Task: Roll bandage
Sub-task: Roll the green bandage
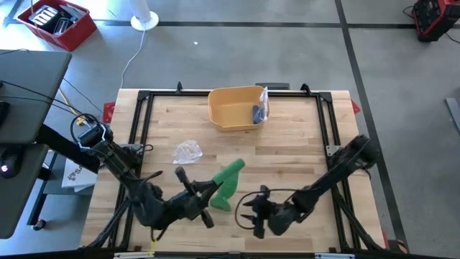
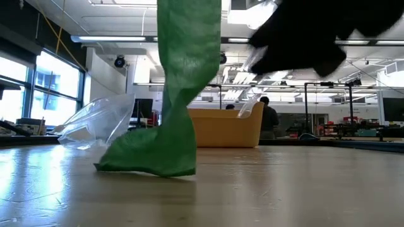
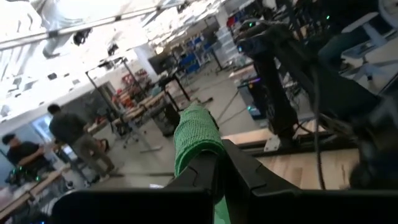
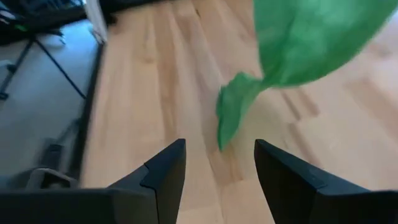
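A green bandage (image 1: 228,180) is held up over the near middle of the table. Its strip (image 2: 189,57) runs down from above the low view, and its lower end (image 2: 151,161) lies folded on the wood. My left gripper (image 1: 212,191) reaches in from the table's left and is shut on the bandage (image 3: 198,134). To the bandage's right, my right gripper (image 1: 246,214) is open and touches nothing. Its fingers (image 4: 165,171) point toward the bandage's hanging part (image 4: 298,37). My left gripper pinches the green bandage between its two fingers (image 3: 239,171), at a part of the strip (image 3: 194,155) well above the table. The fingers lie about level and come from the table's left. One end sticks out past the fingertips. The rest hangs down to the table.
A yellow bin (image 1: 231,114) stands at the far middle, with a blue thing in a clear wrapper at its right end. A crumpled clear plastic bag (image 1: 188,151) lies left of the bandage. A black frame (image 1: 144,97) runs around the table. People stand in the room beyond.
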